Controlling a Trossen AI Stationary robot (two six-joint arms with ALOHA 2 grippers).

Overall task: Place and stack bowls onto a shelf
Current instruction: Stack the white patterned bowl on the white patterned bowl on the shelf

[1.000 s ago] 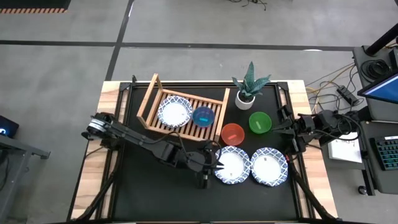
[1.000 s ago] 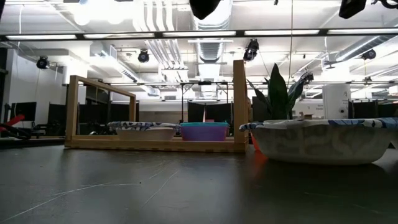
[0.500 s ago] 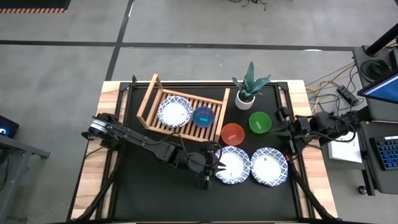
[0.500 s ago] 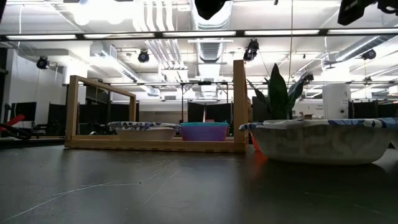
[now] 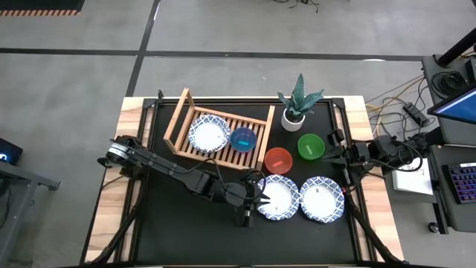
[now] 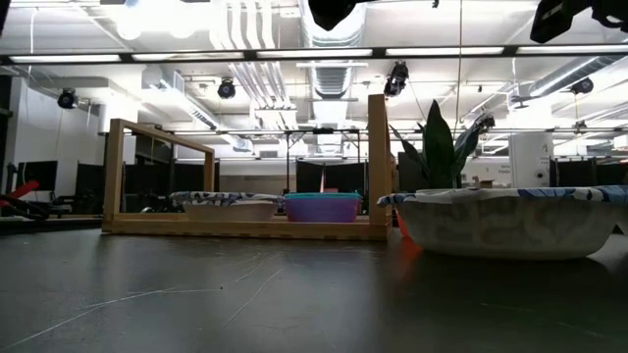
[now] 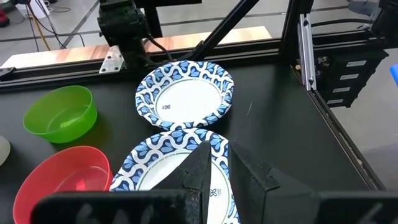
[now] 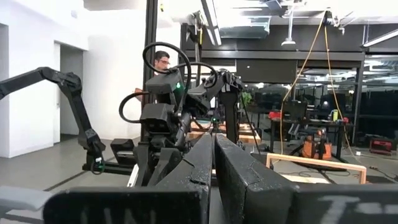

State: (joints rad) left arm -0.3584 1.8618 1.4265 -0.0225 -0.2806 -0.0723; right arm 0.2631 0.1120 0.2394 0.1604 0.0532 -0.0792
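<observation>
My left gripper (image 5: 259, 196) is shut and hangs above the left rim of a white bowl with a blue patterned rim (image 5: 280, 198); in the left wrist view the gripper (image 7: 214, 149) is over that bowl (image 7: 163, 163). A second patterned bowl (image 5: 321, 199) sits to its right. The red bowl (image 5: 278, 160) and the green bowl (image 5: 311, 146) stand on the mat. The wooden shelf (image 5: 220, 119) holds a patterned bowl (image 5: 209, 134) and a blue bowl (image 5: 243, 139). My right gripper (image 5: 332, 151), shut, is raised just right of the green bowl.
A potted plant in a white pot (image 5: 295, 117) stands behind the green bowl, right of the shelf. In the low view both grippers (image 6: 329, 10) (image 6: 564, 12) show only at the top, well above the table. Bare black mat (image 5: 178, 223) lies near the front left.
My right gripper has edged a little toward the table's left, closer to the green bowl. The bowls have stayed where they were.
</observation>
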